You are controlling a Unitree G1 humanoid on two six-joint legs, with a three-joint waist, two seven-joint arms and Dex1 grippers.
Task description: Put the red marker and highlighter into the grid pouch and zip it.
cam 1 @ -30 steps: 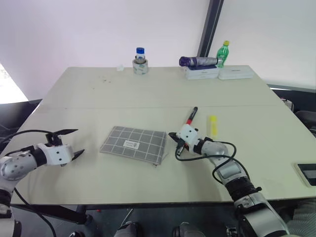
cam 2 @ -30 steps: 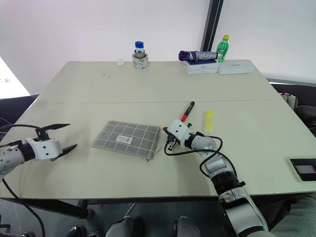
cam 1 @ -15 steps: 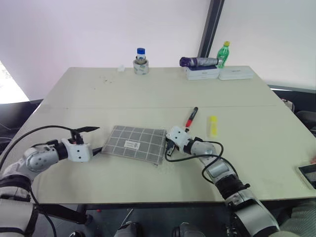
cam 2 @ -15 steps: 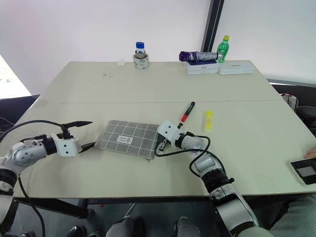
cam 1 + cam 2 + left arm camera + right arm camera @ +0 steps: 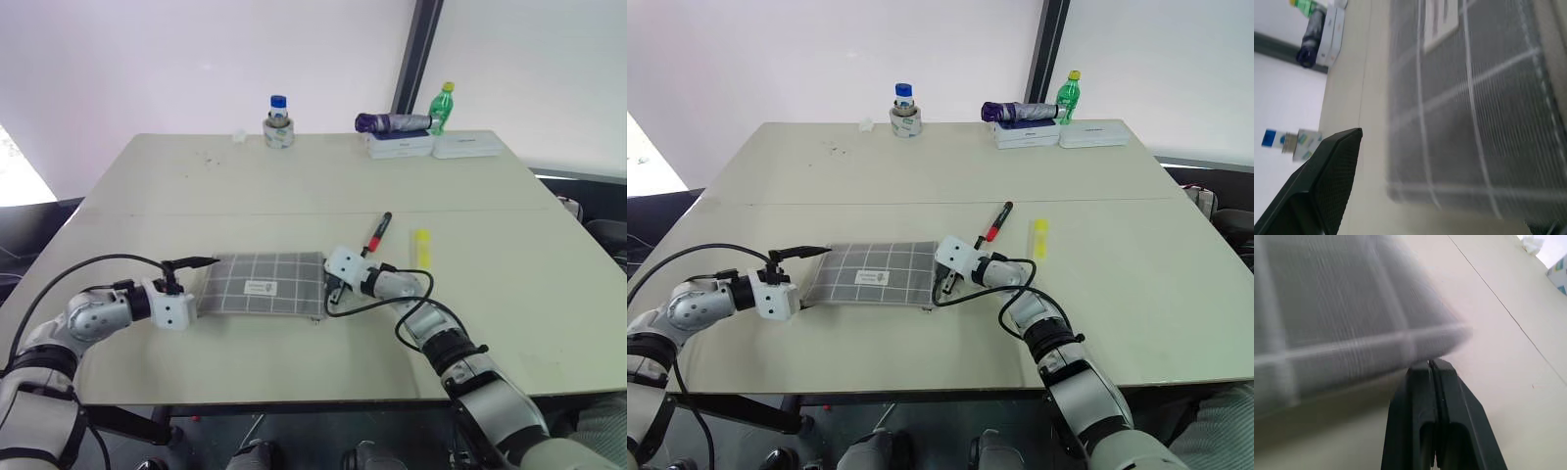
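Flanking grid pouch point(image 5: 263, 285), left pincer point(image 5: 196, 279) spread, right pincer point(image 5: 327, 295) pinched

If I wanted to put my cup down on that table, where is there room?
The broad middle of the table is bare, between the grid pouch and the far-edge taped jar, and the right edge past the highlighter. The front is crowded: both grippers flank the pouch.

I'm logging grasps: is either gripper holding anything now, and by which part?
Right gripper, jaws shut, is at the right end of the flat grey grid-patterned fabric pouch; a pinch cannot be told. Left gripper, jaws open, straddles its left end, holding nothing.
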